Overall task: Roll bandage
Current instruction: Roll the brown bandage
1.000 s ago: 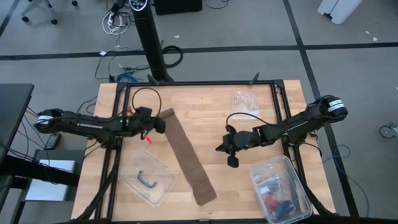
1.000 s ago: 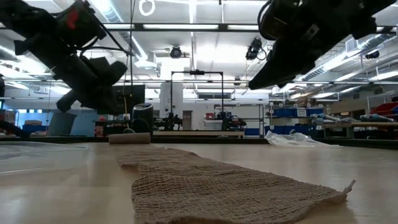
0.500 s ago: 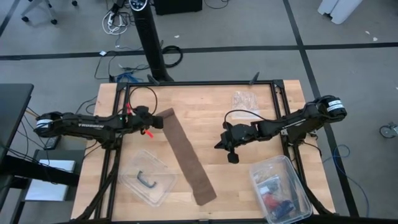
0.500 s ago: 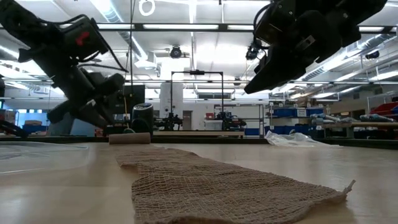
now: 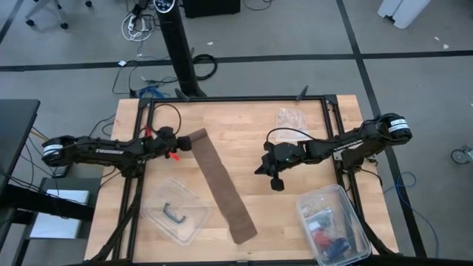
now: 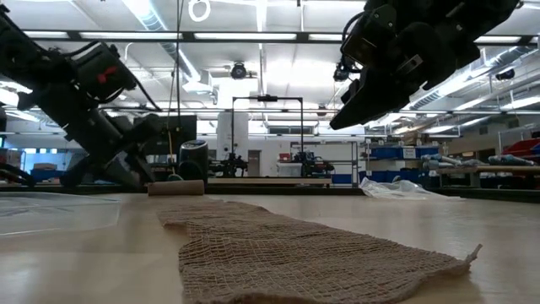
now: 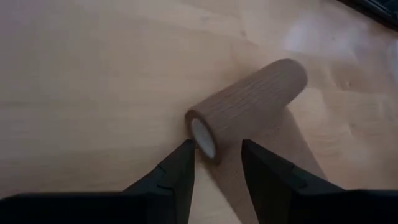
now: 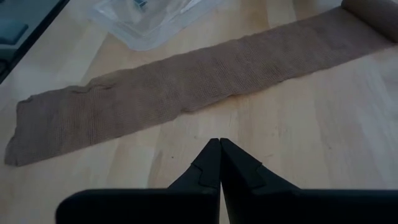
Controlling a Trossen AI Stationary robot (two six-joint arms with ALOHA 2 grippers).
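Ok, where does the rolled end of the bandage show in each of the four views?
High view: rolled end at the strip's far tip, just right of the left hand.
Low view: small cylinder at the strip's far end.
Left wrist view: roll just ahead of the open fingers.
Right wrist view: roll at the corner.
Shared landmark: the flat bandage strip.
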